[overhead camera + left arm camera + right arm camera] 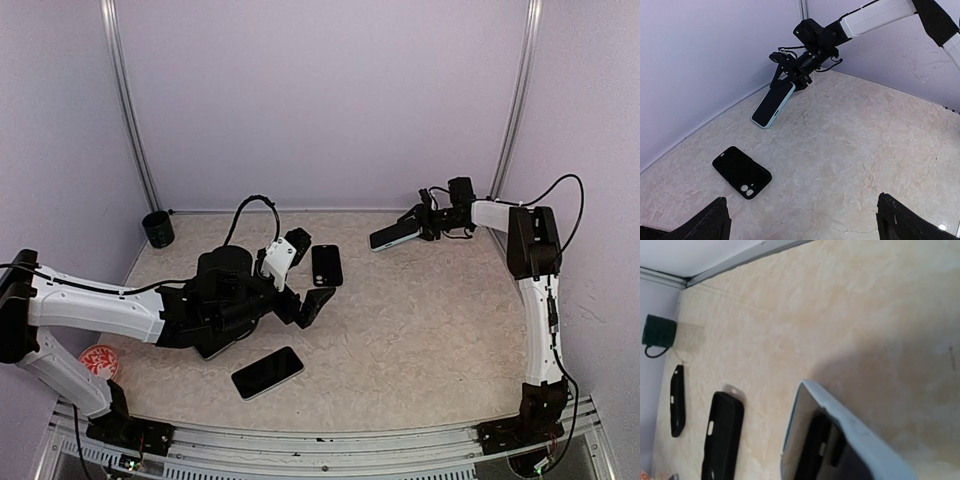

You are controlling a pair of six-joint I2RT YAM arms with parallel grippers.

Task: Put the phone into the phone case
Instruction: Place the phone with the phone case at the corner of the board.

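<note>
My right gripper (418, 226) is letting go of a light-blue phone (392, 236) with a dark screen, at the back right. The phone is tilted, with the free end low over the table. The phone also shows in the left wrist view (772, 104) and at the bottom of the right wrist view (850, 440). An empty black phone case (327, 264) lies flat mid-table, camera cutouts visible (742, 172), well left of the phone. My left gripper (308, 275) is open and empty, hovering just beside the case; its fingertips (715, 220) frame bare table.
A second black phone (267, 372) lies flat near the front, beside my left arm. A dark green mug (157, 228) stands in the back left corner. A red and white disc (98, 362) lies at the front left. Walls enclose the table.
</note>
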